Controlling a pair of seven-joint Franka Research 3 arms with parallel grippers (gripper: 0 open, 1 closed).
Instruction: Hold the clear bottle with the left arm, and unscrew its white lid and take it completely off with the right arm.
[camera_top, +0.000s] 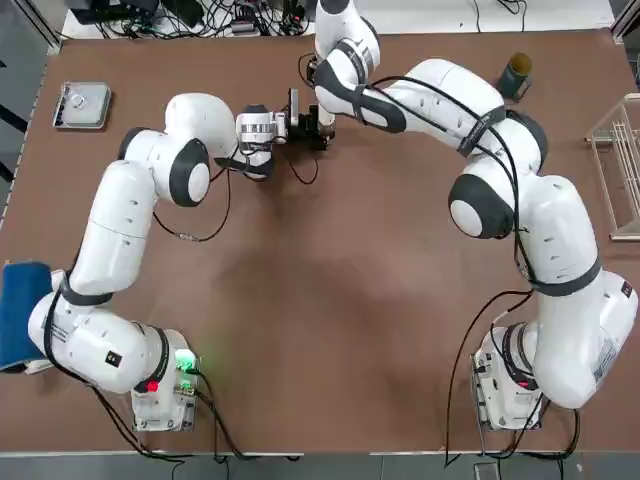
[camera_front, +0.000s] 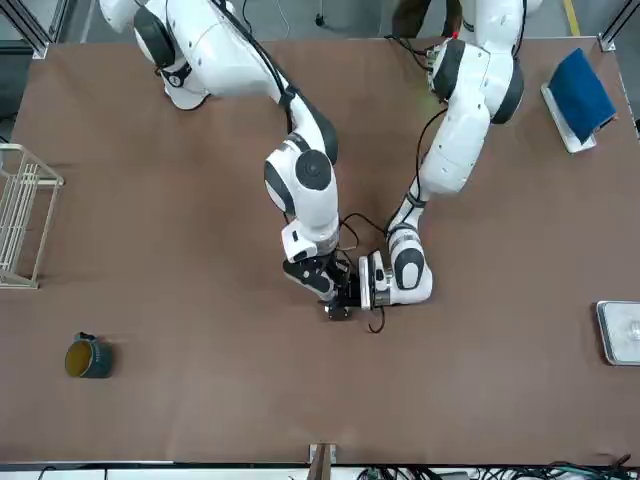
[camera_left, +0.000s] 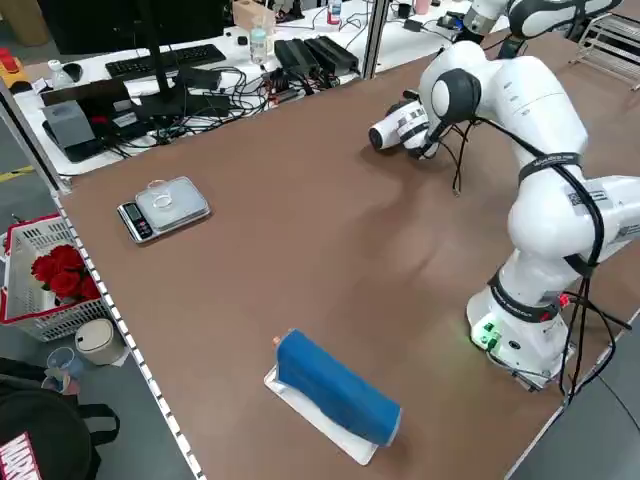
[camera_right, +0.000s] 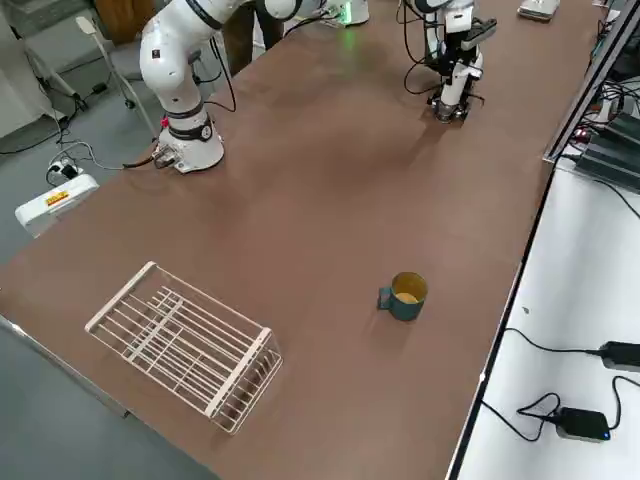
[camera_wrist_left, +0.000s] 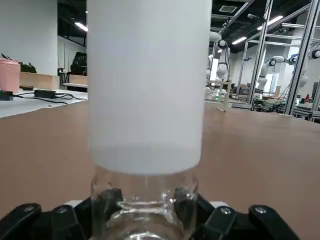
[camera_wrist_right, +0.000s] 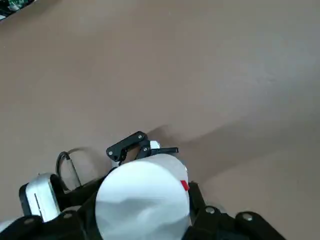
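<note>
Blue roll (camera_top: 22, 312) at the table's (camera_top: 330, 340) 9 o'clock edge; near 12, left gripper (camera_wrist_left: 150, 220) pinches the bottle (camera_wrist_left: 145, 210), apparently empty, right gripper (camera_wrist_right: 142, 220) clamps its lid (camera_wrist_right: 142, 202); teal mug (camera_top: 516, 76) at 1 o'clock is yellowish inside

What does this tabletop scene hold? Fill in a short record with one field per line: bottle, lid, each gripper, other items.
bottle: small clear glass bottle, upright, clamped by the left gripper
lid: tall white cylindrical lid, seated on the bottle's neck, not yet off
left gripper: shut on the bottle below the lid
right gripper: right gripper shut on the lid from above
other items: teal mug, white wire rack, blue roll, small scale
</note>
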